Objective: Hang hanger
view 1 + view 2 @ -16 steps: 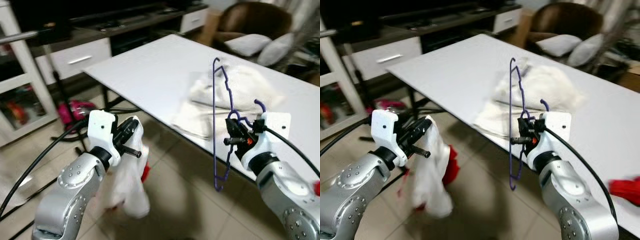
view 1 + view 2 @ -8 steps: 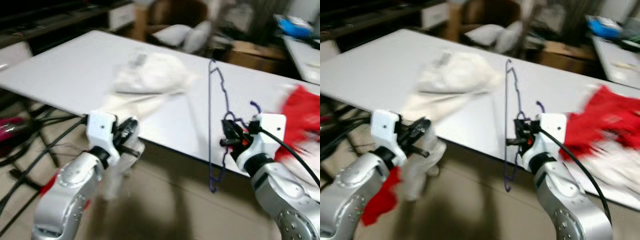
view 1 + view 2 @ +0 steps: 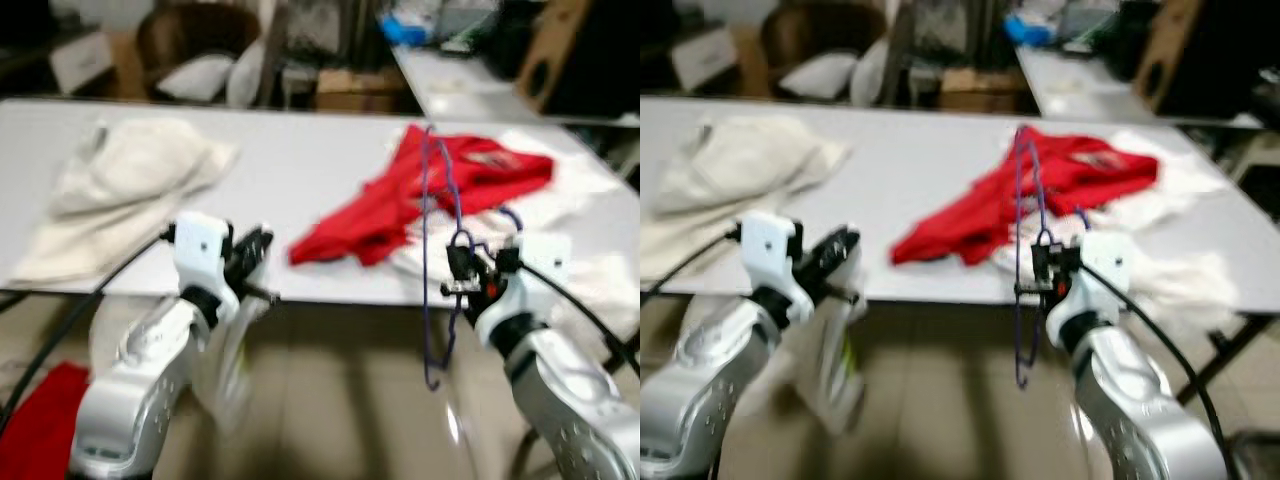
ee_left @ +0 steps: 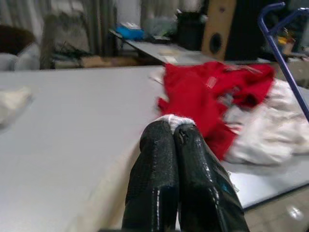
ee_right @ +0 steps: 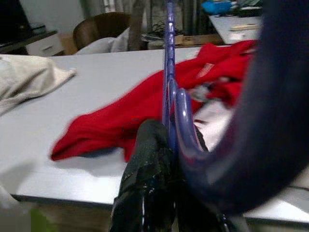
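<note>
Before the white table, the right end effector clamps the purple hanger; the left end effector pinches white cloth.

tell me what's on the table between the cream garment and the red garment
Bare white table: in the left eye view nothing lies between the cream garment and the red garment.

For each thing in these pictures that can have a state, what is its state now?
Right gripper: shut on the purple hanger.
Purple hanger: held upright, bare, in front of the table edge.
Left gripper: shut on a white cloth.
White cloth: hanging down below the gripper.
Red garment: crumpled on the table.
Cream garment: lying spread on the table.
</note>
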Controlling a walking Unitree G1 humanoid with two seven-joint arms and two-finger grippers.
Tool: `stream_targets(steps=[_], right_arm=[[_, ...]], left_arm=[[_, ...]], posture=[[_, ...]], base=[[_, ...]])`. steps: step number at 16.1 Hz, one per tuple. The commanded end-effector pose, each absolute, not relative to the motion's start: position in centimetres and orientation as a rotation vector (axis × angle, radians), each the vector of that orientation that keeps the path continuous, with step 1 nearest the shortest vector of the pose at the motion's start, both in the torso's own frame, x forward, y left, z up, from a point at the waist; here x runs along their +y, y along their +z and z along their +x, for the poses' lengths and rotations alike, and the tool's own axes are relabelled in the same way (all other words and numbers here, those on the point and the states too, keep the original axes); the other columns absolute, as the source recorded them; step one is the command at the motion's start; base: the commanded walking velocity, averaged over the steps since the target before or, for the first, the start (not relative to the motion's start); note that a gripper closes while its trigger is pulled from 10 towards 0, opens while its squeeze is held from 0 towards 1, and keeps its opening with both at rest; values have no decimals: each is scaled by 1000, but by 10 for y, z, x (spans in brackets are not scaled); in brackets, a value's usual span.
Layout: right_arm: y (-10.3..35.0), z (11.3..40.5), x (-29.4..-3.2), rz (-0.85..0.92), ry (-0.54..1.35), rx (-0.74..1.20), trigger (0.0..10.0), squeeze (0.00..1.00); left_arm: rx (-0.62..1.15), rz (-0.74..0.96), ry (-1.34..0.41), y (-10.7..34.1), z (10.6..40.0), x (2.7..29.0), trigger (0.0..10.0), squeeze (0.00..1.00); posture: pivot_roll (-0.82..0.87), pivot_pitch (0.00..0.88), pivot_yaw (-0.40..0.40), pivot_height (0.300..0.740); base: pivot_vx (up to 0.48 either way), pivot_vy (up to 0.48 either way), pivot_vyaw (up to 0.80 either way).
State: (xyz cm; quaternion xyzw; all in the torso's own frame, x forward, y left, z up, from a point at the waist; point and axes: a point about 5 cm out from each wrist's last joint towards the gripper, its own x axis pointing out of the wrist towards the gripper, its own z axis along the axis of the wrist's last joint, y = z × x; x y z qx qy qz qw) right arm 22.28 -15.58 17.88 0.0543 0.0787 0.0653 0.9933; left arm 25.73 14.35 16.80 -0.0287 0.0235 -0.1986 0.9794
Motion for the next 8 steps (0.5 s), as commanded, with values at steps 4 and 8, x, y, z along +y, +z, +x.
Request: stream_targets(steps=[4, 8], right_arm=[[183, 224, -156, 77, 164, 140, 10000, 0], [186, 227, -151, 41, 236, 136, 10000, 0]], left_arm=[[-31, -92, -406, 182, 264, 144, 10000, 0], [-48, -124, -391, 187, 268, 144, 10000, 0]], posture=[[7, 0, 3, 740], [11, 0, -6, 740]], base=[[0, 0, -175], [296, 0, -200]])
